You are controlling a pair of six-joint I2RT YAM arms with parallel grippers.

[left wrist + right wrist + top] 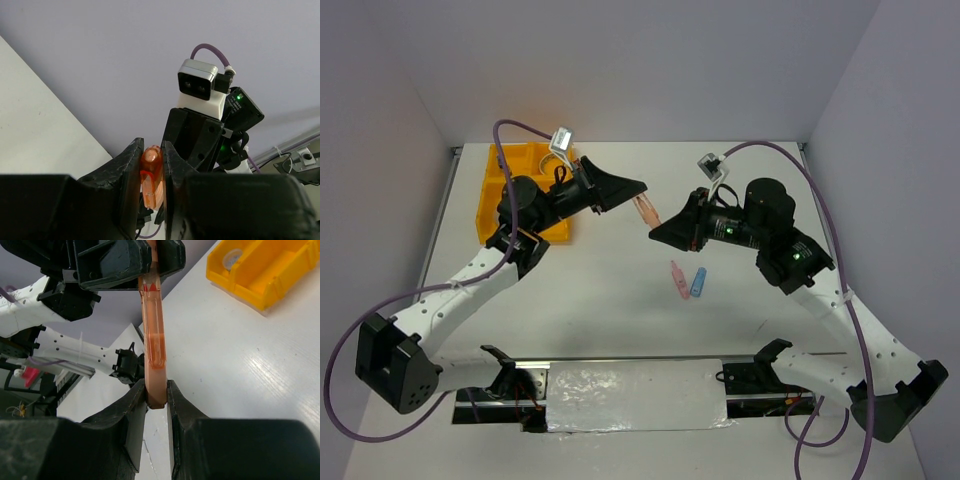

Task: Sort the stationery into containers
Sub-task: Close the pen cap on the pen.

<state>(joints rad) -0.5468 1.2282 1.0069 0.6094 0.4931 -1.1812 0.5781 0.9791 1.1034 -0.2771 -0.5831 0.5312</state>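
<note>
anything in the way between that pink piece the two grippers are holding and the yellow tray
Nothing visible on the table lies between them. The pink piece is held by both the left gripper and the right gripper; only the left arm itself reaches across the yellow tray.

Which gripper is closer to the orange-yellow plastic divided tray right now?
Left. The left gripper sits just right of the orange-yellow plastic divided tray; the right gripper is farther right, gripping the same translucent pink tapered piece.
</note>
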